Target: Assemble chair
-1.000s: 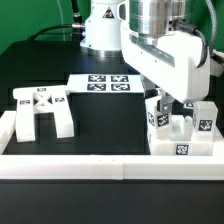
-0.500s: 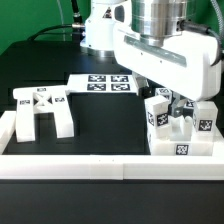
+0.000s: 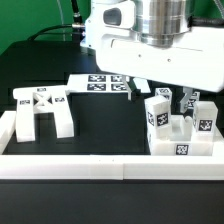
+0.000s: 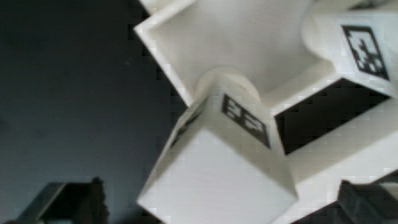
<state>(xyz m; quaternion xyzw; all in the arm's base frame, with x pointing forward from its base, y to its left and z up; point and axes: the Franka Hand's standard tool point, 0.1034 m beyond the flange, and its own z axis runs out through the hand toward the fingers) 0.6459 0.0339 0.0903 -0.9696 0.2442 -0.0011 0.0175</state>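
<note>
Change since the earlier frames is confined to the arm [image 3: 160, 40]. A second ago the gripper [image 3: 176, 97] was set just above the upright pieces of the chair. It has since turned and opened wider in place. The chair parts themselves are found where they were, with no shift to be made out.

The arm's broad white hand is held across the upper part of the exterior view, slanting downward toward that view's right. The dark fingers [image 3: 187, 100] are pointed down and hang just above the upright pieces, clear of them as far as can be judged. The jaws are parted and nothing is held between them. In the wrist view a white tagged piece [image 4: 240, 120] is seen close below the camera, and both dark fingers are made out at the picture's bottom corners.

The seat block [image 3: 182, 148] is placed at the exterior view's right on the black surface [image 3: 110, 125], close against the long white rail [image 3: 100, 165]. Two tagged posts [image 3: 157, 112] are stood upright on it, with a shorter piece between them. The cross-braced frame [image 3: 40, 108] is laid at the exterior view's left, well apart from the seat block and also near the rail. The marker board [image 3: 100, 82] is seen flat on the surface farther back, between the two groups.
</note>
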